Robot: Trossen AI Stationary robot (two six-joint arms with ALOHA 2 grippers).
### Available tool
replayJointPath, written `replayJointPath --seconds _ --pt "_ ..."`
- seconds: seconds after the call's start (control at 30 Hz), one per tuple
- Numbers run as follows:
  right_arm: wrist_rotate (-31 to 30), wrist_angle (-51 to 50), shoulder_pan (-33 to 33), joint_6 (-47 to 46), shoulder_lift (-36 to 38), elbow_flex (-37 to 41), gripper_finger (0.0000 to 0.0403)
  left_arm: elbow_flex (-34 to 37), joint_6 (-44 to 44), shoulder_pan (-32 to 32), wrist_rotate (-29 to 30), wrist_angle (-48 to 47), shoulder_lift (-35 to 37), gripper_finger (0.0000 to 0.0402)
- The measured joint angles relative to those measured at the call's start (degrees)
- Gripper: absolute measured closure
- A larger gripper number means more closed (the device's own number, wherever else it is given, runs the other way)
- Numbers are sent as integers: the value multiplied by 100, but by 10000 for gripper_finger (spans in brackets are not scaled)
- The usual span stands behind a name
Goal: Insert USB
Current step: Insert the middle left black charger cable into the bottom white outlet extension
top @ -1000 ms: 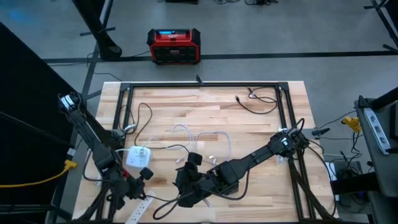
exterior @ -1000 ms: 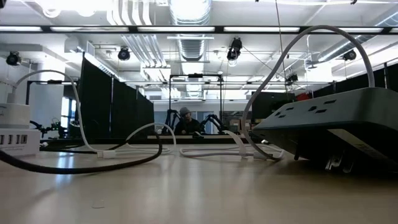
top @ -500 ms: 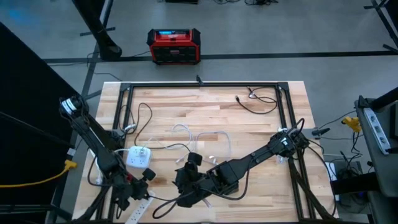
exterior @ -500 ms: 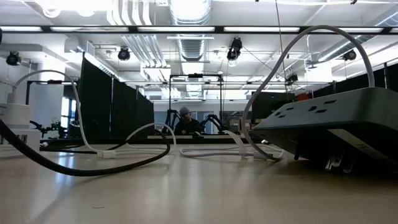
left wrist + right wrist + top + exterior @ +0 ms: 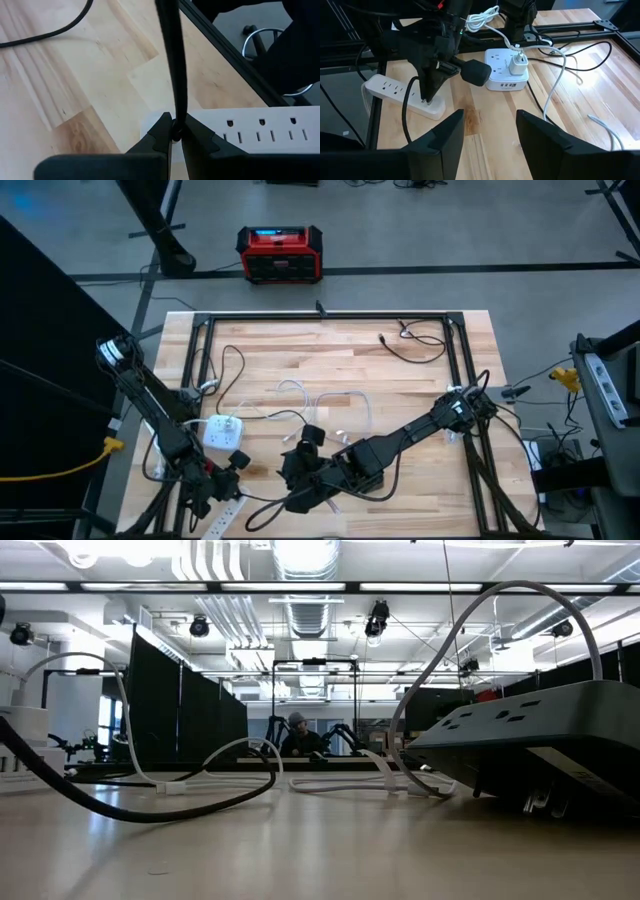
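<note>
My left gripper [image 5: 215, 485] is at the table's near left, shut on a black cable [image 5: 172, 60]. It points down over one end of a white power strip [image 5: 245, 131], which lies flat on the table and also shows in the right wrist view [image 5: 395, 90]. A white cube charger [image 5: 502, 75] with a white adapter plugged into its top [image 5: 520, 62] stands on the table beyond it. My right gripper [image 5: 490, 145] is open and empty, near the table's front middle [image 5: 300, 480], facing the left gripper [image 5: 427, 95]. My left gripper pinches the black cable [image 5: 176, 131] between its two fingertips [image 5: 161, 134]. The fingers come from above, pointing down at the strip's end [image 5: 432, 107]. The cable runs on away from the fingers and curves slack over the table [image 5: 150, 810]. The fingers hide its end.
Several white cables [image 5: 320, 405] and a thin black cable [image 5: 415, 345] lie loose on the wooden table. A black metal frame [image 5: 330, 317] borders the table. A power strip [image 5: 540, 730] shows dark at the right of the low view. A person [image 5: 297, 735] is far behind.
My left gripper has moved a little down with the black cable. In the low view the cable's left part has risen in front of the white charger, and its loop on the table has slid slightly to the right.
</note>
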State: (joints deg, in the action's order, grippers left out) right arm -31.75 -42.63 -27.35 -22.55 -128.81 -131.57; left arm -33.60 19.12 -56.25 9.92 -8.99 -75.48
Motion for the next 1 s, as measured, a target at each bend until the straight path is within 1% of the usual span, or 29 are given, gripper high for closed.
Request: replayJointPath --seconds 0.17,0.5,0.67,0.83,1.0 --pt "2 -4 0 2 0 0 242 140 199 -38 35 123 17 388" --pt "2 -9 0 22 0 0 246 634 505 -227 132 1050 2 388" --pt "2 -11 0 24 0 0 247 675 556 -242 121 1073 1 388" --pt "2 -13 0 24 0 0 253 609 397 -268 87 1049 -9 388" --pt "2 -15 0 26 0 2 254 595 281 -332 86 1125 -199 388"
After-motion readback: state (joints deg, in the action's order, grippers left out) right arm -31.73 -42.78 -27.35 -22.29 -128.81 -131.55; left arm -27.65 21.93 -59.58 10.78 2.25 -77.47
